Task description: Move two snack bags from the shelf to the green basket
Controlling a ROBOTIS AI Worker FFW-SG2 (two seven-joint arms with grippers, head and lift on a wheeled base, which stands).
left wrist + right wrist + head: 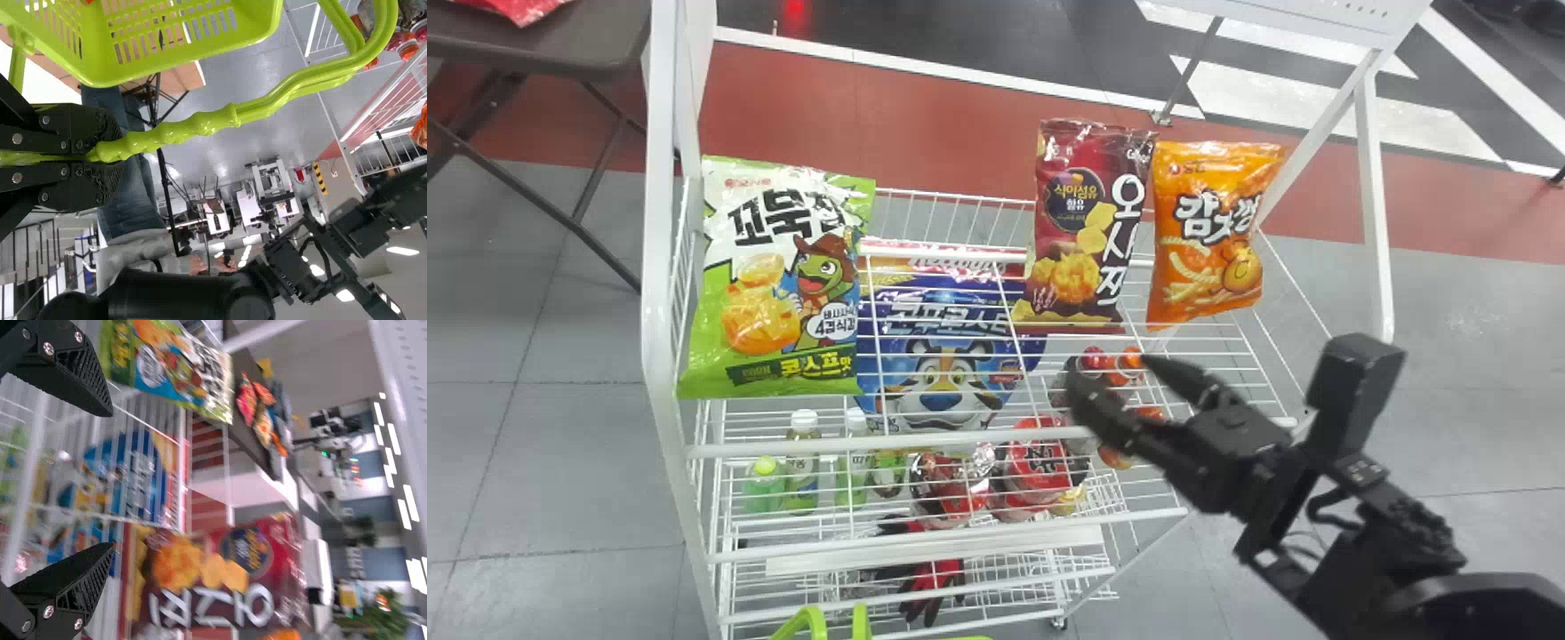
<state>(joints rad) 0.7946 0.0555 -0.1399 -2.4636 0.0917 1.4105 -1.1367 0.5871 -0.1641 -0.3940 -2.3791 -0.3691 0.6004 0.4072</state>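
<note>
Over the right part of the white wire rack [660, 267], my right gripper [1110, 372] has its two flat black fingers spread wide, with nothing held between them. Nearest beyond the fingertips is the tall dark red snack bag [1089, 231], printed with golden chips, on the top tier and apart from the fingers. Just to its right is the bright orange snack bag [1214, 236], on that same tier. Farther over, at the left end, a big glossy green-and-white snack bag [778, 284] takes its place. Lower down, through the wires, I can see a blue bag with a tiger face [943, 347], red-lidded round tubs [1036, 462] and small bottles with pale caps [802, 471]. My left gripper [110, 159] has its fingers closed around the ridged handle [217, 120] of the lime-green plastic basket [93, 67], which is in front of the rack, with part of it at the head view's bottom edge.
</note>
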